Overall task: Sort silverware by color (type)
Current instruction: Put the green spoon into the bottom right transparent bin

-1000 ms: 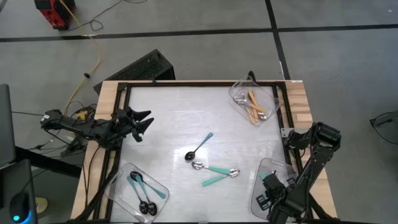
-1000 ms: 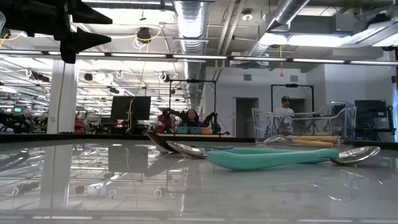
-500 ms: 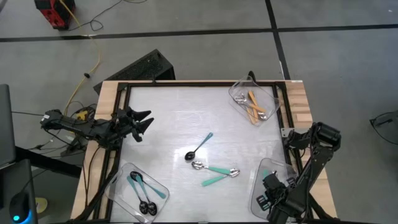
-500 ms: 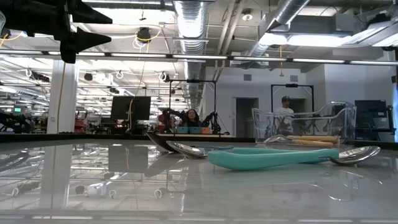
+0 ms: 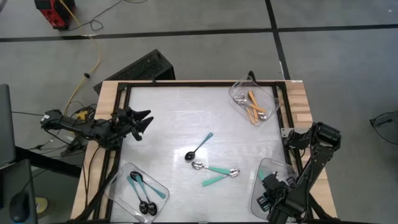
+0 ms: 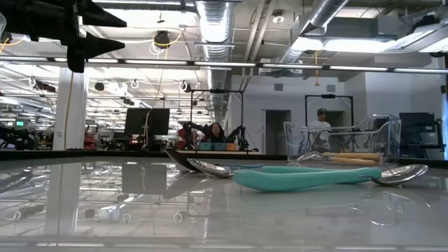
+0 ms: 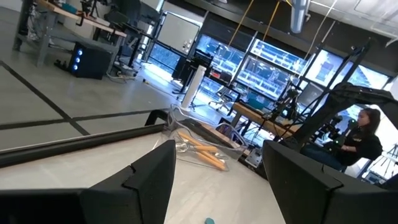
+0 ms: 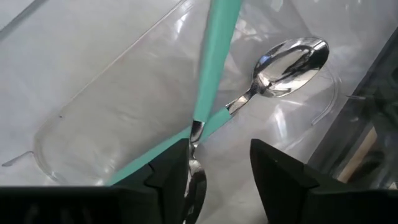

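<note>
My right gripper (image 8: pixel 217 180) hangs open, pointing down into the clear tray (image 5: pixel 266 169) at the near right corner. Two teal-handled spoons lie crossed in that tray. One (image 8: pixel 214 62) has its bowl end between my fingers. The other (image 8: pixel 289 59) has its bowl clear of them. My left gripper (image 5: pixel 144 119) waits open and level above the table's left edge. Mid-table lie a blue-handled spoon (image 5: pixel 199 147) and two teal spoons (image 5: pixel 216 170), also seen in the low view (image 6: pixel 308 177). My right gripper stands over the silver bowl end (image 8: pixel 196 177) of one teal spoon, which lies close beside one finger (image 8: pixel 171 177). I cannot tell whether that finger touches it. The spoon's handle rests across the other spoon in the tray.
A clear tray (image 5: pixel 252 102) with orange-handled spoons stands at the far right, also in the left wrist view (image 7: pixel 199 146). Another tray (image 5: pixel 142 190) with blue-handled spoons sits at the near left. People (image 7: pixel 364 134) are in the room beyond the table.
</note>
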Robot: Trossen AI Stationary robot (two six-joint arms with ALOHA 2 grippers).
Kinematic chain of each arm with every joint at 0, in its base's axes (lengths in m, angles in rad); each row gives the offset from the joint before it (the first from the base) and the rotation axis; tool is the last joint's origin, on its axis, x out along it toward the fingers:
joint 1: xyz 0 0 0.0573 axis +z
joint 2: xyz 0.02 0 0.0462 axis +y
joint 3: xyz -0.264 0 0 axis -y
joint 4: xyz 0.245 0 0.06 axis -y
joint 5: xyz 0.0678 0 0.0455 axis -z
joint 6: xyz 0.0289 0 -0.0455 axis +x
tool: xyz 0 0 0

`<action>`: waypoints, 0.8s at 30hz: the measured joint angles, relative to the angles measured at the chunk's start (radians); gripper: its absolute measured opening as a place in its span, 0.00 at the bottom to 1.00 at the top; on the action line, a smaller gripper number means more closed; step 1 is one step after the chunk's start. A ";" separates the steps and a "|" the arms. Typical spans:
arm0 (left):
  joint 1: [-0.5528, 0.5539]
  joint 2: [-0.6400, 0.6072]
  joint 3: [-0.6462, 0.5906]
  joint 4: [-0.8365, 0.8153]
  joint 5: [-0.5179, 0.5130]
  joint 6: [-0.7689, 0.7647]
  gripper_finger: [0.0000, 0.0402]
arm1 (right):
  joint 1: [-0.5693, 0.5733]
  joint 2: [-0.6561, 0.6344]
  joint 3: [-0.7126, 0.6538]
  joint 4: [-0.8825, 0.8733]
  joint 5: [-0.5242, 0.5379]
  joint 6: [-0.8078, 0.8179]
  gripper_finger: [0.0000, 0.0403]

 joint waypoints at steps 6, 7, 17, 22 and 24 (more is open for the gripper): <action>0.000 0.000 0.000 0.000 0.000 -0.013 0.56 | 0.000 0.000 0.019 -0.005 -0.007 -0.040 0.46; 0.000 0.000 0.000 0.000 0.000 -0.013 0.56 | 0.000 0.000 0.024 -0.009 -0.007 -0.042 0.46; 0.000 0.000 0.000 0.000 0.000 -0.013 0.56 | 0.000 0.000 0.083 -0.043 -0.006 -0.076 0.46; 0.000 0.000 0.000 0.000 0.000 -0.022 0.56 | 0.000 0.000 0.129 -0.093 -0.003 -0.075 0.45; 0.000 0.000 0.000 0.000 0.000 -0.023 0.56 | 0.000 0.000 0.149 -0.116 0.001 -0.078 0.45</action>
